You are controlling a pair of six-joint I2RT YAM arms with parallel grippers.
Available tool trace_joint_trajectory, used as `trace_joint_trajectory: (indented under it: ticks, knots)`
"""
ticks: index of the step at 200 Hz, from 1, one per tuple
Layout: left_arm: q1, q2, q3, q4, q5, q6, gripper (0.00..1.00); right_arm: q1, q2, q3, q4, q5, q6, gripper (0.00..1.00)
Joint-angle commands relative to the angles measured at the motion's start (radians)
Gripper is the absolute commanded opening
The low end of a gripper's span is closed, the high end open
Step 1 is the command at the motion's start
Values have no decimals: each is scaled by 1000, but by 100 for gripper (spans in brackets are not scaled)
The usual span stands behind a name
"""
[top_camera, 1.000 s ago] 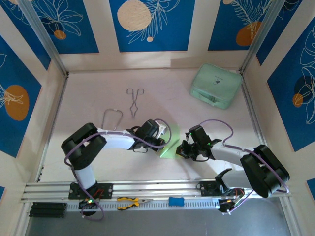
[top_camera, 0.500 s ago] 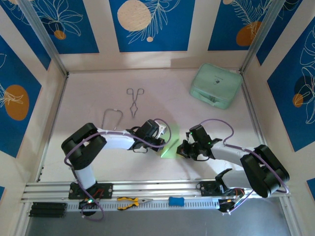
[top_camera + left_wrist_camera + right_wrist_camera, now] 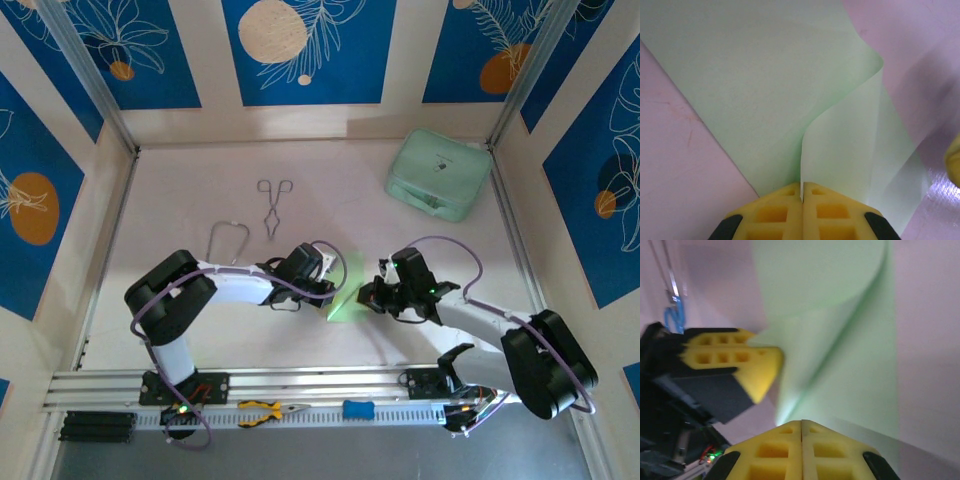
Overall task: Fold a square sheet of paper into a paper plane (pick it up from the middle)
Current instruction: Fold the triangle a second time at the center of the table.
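Pale pink surface (image 3: 200, 180): carries the case, the sheet and the tongs and extends on all sides of both hands.

Mint-green case (image 3: 438, 175), bulky with rounded corners: lies flat well beyond the right hand (image 3: 368, 296) and off to its right, well apart from it.

Square sheet of paper (image 3: 347, 285), thin and light green: lies between the two hands, partly flat on the surface, with one flap lifted and curling over. In the left wrist view the raised flap (image 3: 840, 150) rises from the flat part and runs straight into the fingertips.

Left hand (image 3: 333, 290): jaws fully closed, with the edge of the sheet's lifted flap pinched between the yellow pads (image 3: 780, 215).

Right hand (image 3: 801, 422): jaws fully closed, with its tips at the sheet (image 3: 840, 340), facing the left hand's yellow finger (image 3: 740, 360) just beside it. Whether paper is caught between its pads cannot be told.

Metal tongs (image 3: 274, 205): lie beyond the left hand, apart from it.

Yellow-handled pliers (image 3: 265, 410): lie behind the left hand, on the rail by the arm bases.
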State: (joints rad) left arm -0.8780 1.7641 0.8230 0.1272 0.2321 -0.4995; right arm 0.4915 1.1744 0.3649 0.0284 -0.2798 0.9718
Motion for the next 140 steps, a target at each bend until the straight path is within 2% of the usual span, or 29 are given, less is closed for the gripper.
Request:
trace_joint_trajectory:
  ticks: [1, 69, 140]
  knots:
    - [13, 8, -21, -23, 3, -14, 1, 18, 6, 17, 83, -27, 64, 5]
    - [13, 14, -20, -21, 9, -14, 1, 78, 205, 64, 280, -20, 149, 0]
    - [13, 17, -18, -23, 12, -12, 1, 92, 306, 51, 331, 6, 180, 0]
